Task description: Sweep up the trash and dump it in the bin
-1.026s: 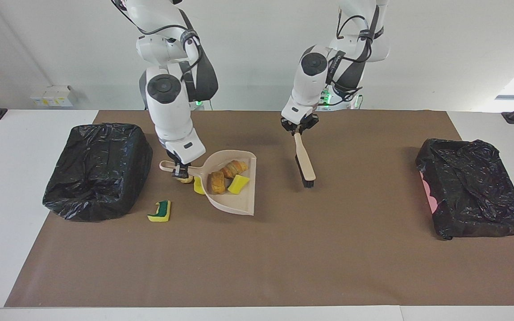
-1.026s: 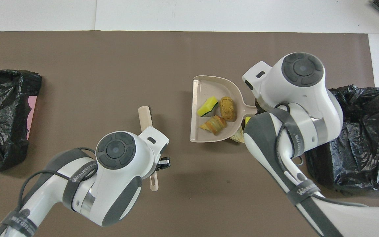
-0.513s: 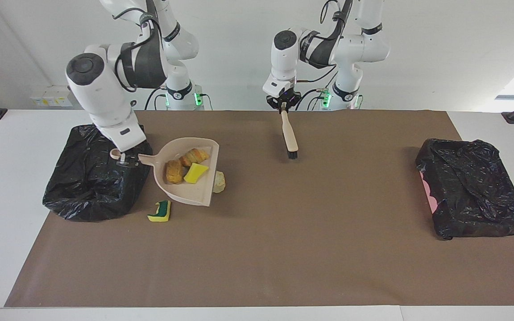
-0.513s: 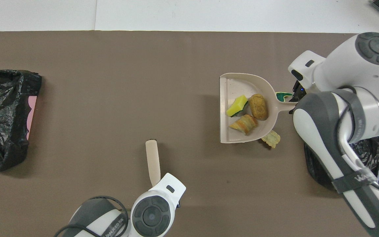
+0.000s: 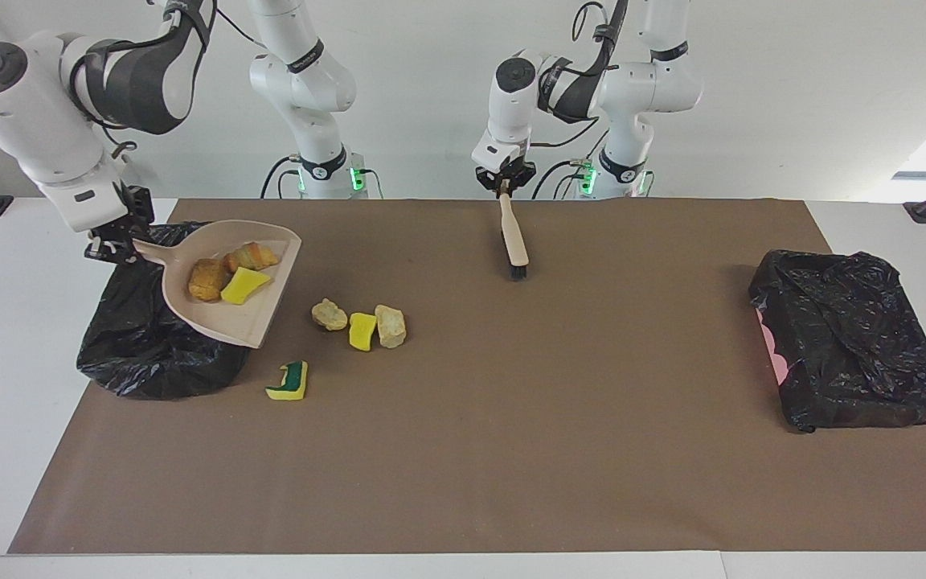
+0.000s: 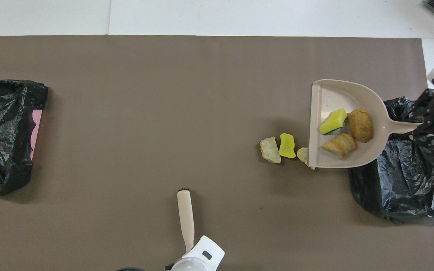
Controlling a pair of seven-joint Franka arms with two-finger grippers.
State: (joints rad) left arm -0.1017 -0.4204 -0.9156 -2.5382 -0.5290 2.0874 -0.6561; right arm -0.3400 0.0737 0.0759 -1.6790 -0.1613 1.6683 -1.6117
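My right hand (image 5: 113,241) grips the dustpan (image 5: 230,281) over the bin (image 5: 149,354); next I tip it. Left hand (image 5: 505,183) grips the brush (image 5: 514,237)

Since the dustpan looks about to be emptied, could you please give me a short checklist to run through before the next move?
1. Right gripper shut on the dustpan handle: ok.
2. Dustpan raised, partly over the bin at the right arm's end: ok.
3. Load aboard, two bread-like pieces and a yellow sponge: ok.
4. All trash collected: not ok; three bits and the yellow-and-green sponge lie on the mat.
5. Left gripper shut on the brush, away from the dustpan: ok.
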